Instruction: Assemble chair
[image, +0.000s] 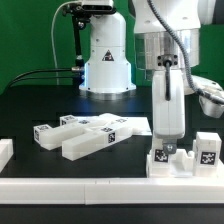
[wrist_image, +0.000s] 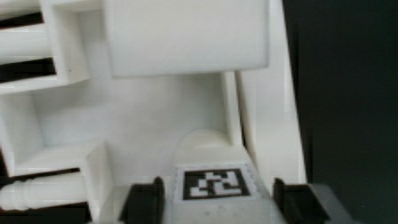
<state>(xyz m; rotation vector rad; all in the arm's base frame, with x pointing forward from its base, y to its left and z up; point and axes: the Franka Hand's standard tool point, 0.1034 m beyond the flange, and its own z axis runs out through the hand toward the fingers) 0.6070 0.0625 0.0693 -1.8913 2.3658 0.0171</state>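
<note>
My gripper (image: 167, 143) reaches straight down onto a white chair part (image: 168, 160) that stands at the front of the table, against the white front rail (image: 100, 186). In the wrist view my gripper (wrist_image: 221, 203) has a tagged section of this part (wrist_image: 217, 183) between its fingers (wrist_image: 153, 203). Both fingers press against its sides, so it is shut on the part. Beyond the tag the part widens into a white frame (wrist_image: 169, 60) with slots. More white chair parts (image: 95, 138) with tags lie on the black table at the exterior view's left of my gripper.
The marker board (image: 128, 124) lies flat behind the loose parts. A small white tagged block (image: 207, 150) stands at the exterior view's right, and a white block (image: 5, 152) at the far left. The arm's base (image: 107, 60) is at the back.
</note>
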